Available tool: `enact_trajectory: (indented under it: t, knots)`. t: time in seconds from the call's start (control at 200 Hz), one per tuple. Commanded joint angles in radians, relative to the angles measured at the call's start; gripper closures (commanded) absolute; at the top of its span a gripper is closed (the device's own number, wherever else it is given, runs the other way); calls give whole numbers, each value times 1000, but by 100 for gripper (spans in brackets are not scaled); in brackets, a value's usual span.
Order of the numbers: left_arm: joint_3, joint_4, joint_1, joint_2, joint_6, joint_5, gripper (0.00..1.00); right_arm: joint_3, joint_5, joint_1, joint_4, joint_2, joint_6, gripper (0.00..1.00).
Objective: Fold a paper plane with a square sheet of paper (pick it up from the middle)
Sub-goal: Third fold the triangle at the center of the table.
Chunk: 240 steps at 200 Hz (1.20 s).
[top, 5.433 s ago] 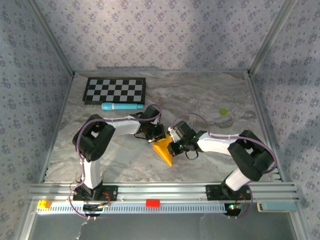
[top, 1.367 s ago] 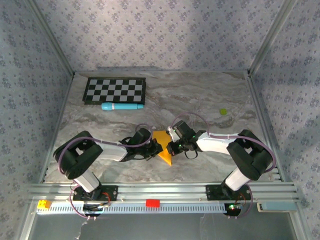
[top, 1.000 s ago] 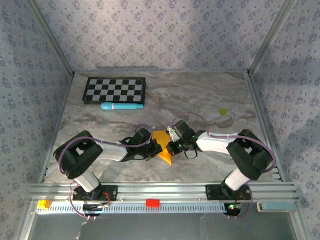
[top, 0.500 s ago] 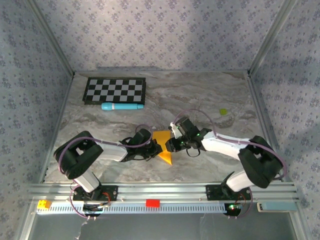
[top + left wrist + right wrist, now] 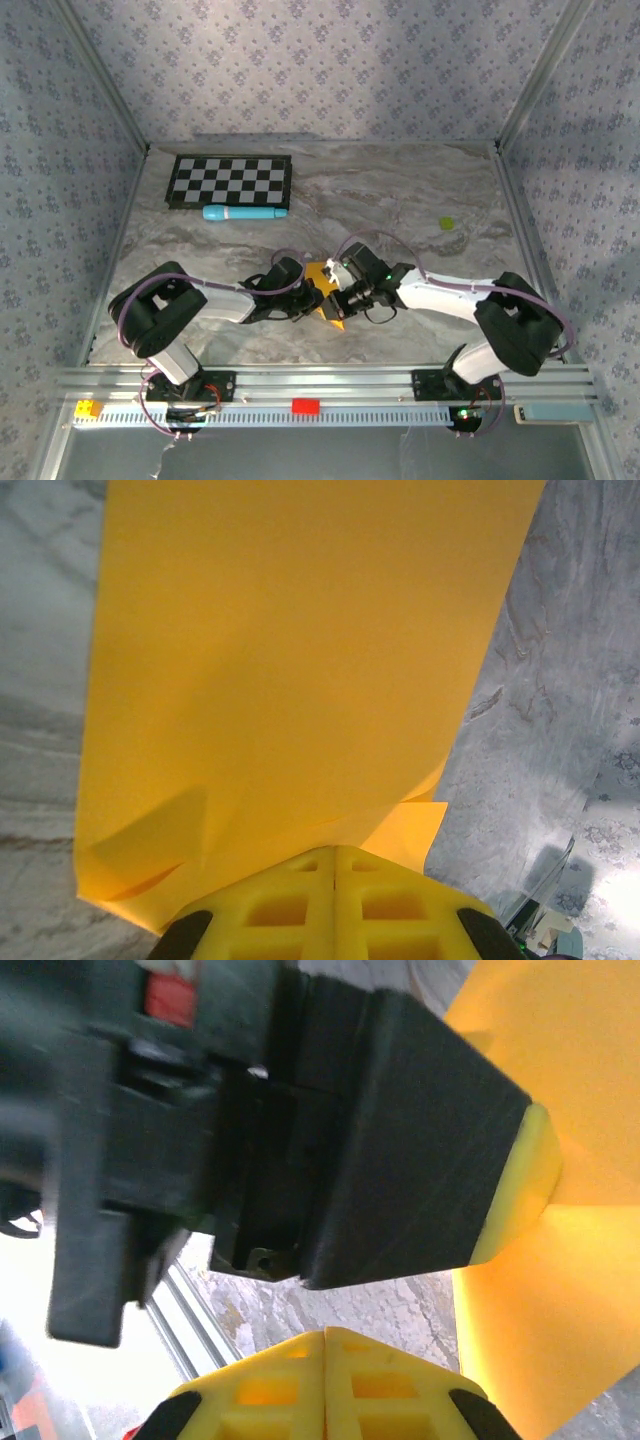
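The square sheet of paper (image 5: 334, 321) is orange and folded, lying on the marble table near the front centre with both grippers covering most of it. Whether it has a paper plane's form is hidden by them. In the left wrist view the paper (image 5: 290, 660) spreads flat ahead, with a small folded flap at its near right. My left gripper (image 5: 335, 858) is shut, its tips resting on the paper's near edge; in the top view it (image 5: 317, 298) comes in low from the left. My right gripper (image 5: 327, 1338) is shut on nothing, just off the paper (image 5: 560, 1300) and facing the left gripper's finger (image 5: 525, 1185).
A checkerboard (image 5: 230, 181) lies at the back left with a light-blue cylinder (image 5: 244, 213) in front of it. A tiny yellow-green bit (image 5: 447, 223) sits at the right. The metal rail (image 5: 320, 380) runs along the near edge, with a red block (image 5: 305, 406) on it.
The right gripper stayed shut, rose and moved slightly left over the paper, close to the left gripper. The left arm moved toward the front.
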Motion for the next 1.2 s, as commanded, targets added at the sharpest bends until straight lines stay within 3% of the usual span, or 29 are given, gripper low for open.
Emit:
enact_trajectory:
  t: [0.0, 0.555, 0.805, 1.194]
  knots:
    - [7, -58, -12, 30, 7, -22, 100, 2, 9, 5, -11, 34, 24, 94]
    - [3, -57, -16, 24, 7, -25, 100, -19, 69, 9, -34, 104, 37, 94]
    - [-4, -58, -16, 24, 4, -33, 100, -112, 35, 7, 35, 50, 99, 93]
    - [0, -63, -16, 30, 1, -35, 100, -210, 54, 8, -22, -72, 123, 91]
